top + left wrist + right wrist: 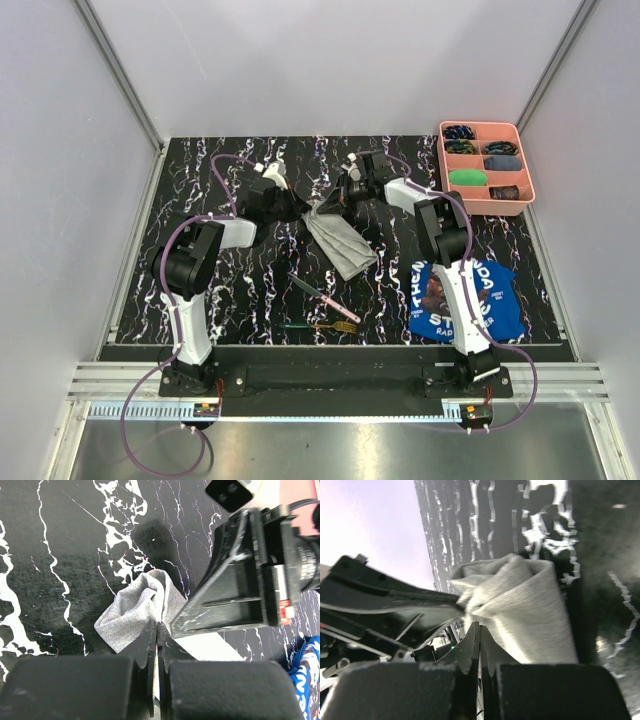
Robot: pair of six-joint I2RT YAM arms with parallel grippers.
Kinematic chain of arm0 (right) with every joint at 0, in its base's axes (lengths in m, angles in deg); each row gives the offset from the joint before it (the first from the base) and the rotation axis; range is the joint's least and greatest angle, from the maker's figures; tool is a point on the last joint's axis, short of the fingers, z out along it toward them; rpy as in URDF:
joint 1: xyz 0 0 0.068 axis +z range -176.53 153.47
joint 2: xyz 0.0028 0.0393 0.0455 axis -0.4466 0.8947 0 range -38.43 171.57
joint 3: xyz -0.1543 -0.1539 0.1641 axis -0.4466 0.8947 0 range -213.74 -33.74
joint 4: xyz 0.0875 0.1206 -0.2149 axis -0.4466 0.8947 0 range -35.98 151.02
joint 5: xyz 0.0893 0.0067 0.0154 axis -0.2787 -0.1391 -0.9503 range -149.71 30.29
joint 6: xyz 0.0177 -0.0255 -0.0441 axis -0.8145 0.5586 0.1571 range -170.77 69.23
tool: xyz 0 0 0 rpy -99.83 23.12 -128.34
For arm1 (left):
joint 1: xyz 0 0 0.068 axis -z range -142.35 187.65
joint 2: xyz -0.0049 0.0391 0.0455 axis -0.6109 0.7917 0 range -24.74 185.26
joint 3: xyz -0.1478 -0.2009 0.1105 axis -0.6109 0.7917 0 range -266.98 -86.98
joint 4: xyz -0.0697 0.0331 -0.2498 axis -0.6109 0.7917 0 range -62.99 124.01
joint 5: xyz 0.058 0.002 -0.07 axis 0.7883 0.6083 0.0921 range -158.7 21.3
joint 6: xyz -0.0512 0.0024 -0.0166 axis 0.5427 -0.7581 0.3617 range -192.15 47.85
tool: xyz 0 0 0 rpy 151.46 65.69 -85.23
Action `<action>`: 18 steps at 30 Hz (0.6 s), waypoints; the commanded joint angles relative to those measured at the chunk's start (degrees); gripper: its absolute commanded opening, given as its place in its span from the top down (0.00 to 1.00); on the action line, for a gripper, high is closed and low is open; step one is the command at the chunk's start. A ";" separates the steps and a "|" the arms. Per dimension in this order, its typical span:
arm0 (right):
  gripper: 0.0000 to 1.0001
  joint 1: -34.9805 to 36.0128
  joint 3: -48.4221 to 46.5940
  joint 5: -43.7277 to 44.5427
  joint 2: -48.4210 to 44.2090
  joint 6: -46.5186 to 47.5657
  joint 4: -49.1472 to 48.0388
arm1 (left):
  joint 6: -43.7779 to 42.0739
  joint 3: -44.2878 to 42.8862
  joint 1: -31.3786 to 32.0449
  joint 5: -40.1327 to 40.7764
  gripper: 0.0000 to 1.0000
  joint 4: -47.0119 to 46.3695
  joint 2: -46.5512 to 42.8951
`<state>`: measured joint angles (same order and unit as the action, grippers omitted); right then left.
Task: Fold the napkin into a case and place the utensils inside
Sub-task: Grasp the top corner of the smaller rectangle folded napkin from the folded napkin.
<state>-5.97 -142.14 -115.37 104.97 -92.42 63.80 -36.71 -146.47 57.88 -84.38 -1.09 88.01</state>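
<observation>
Your left gripper [156, 627] and right gripper [479, 630] are both pinched shut on the far end of the napkin [342, 245], a part-folded strip lying mid-table [260, 290] toward the far edge. They crowd close together, so watch for a knock between them. An uneven pull could slip the thin cloth free or undo its layers. The knife [322, 297] and fork [325, 326] lie by the near edge

Left hand [157, 632] beside right hand [479, 632] at napkin [340, 245]
</observation>
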 commanded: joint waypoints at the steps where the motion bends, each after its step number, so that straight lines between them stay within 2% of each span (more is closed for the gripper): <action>1: 1.00 0.45 -2.52 0.03 1.27 0.52 -0.20 | 0.51 -0.11 0.43 -0.66 1.00 -3.98 -1.39; 12: 1.00 1.85 -4.63 -0.68 2.15 -1.15 -0.64 | 0.59 -0.19 0.87 -0.67 1.00 -4.07 -1.39; 18: 1.00 2.47 -4.36 -1.73 2.94 -4.49 -3.89 | 0.42 -0.63 1.39 -0.75 1.00 -3.81 -1.04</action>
<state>-4.75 -144.31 -115.35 107.48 -94.15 63.12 -36.25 -146.47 58.32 -84.36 -1.40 88.01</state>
